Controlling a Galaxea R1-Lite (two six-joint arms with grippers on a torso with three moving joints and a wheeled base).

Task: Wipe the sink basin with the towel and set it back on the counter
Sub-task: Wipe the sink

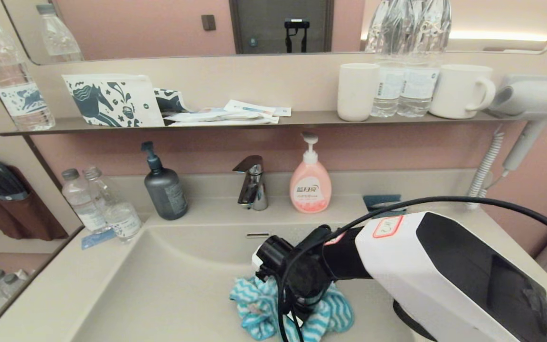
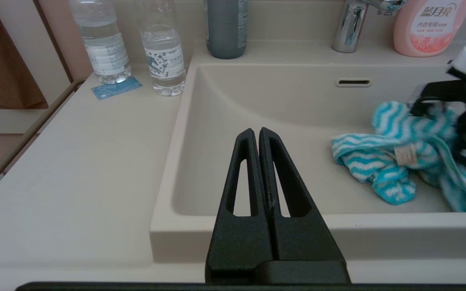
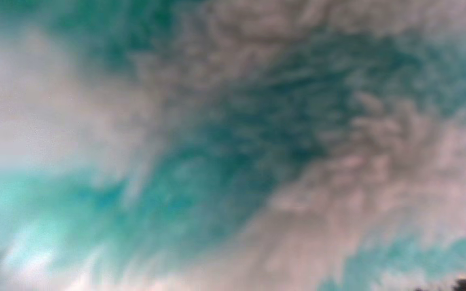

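your right gripper [image 1: 297,297] presses straight down into the fluffy turquoise-and-white zigzag towel [image 1: 259,304] bunched beneath it in the beige rectangular sink basin [image 1: 174,280]; you cannot tell its grip.

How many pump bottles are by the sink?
2. A grey bottle stands left of the faucet and a pink bottle right of it, both on the counter behind the basin.

Towel [image 1: 264,308] in sink basin [image 1: 169,280], faucet [image 1: 252,183] behind.
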